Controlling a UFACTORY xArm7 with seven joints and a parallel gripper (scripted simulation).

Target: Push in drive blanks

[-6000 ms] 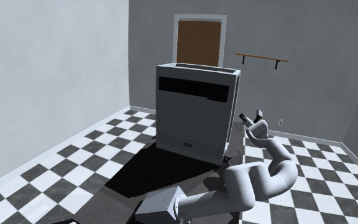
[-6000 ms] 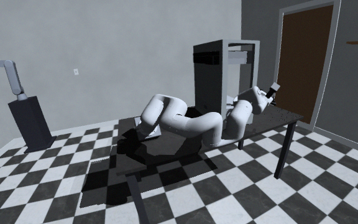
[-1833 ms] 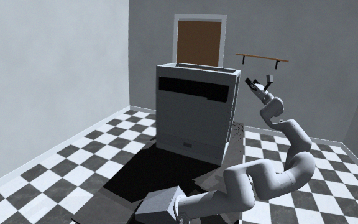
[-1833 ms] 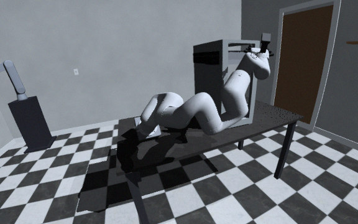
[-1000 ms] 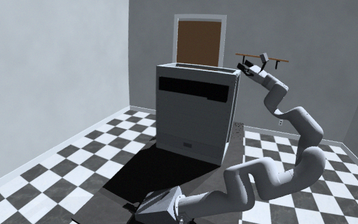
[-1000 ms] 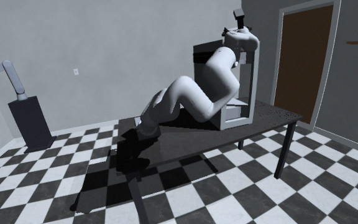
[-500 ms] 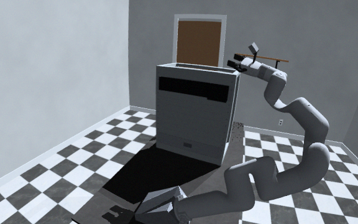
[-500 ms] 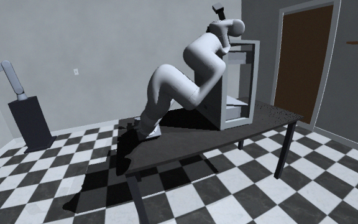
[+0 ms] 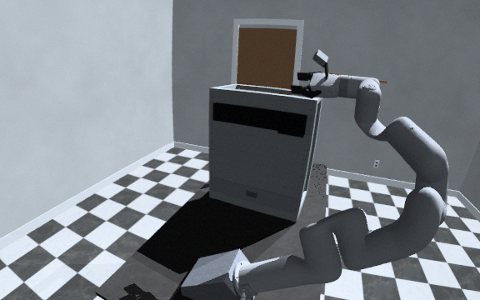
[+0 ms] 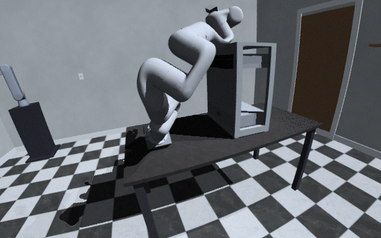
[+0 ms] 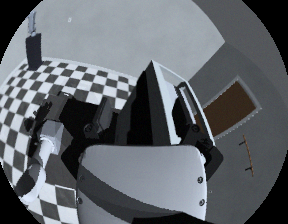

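1. The gripper [image 9: 304, 83] is hovering wide open and empty above the rack's [image 9: 261, 167] top right corner.
2. The rack is standing upright on the dark table [image 10: 217, 149], its drive blanks hidden.

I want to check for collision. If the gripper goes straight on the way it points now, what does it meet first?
The open, empty gripper points left along the rack's top rear edge. It would probably skim that edge first or pass just over it; depth is unclear.
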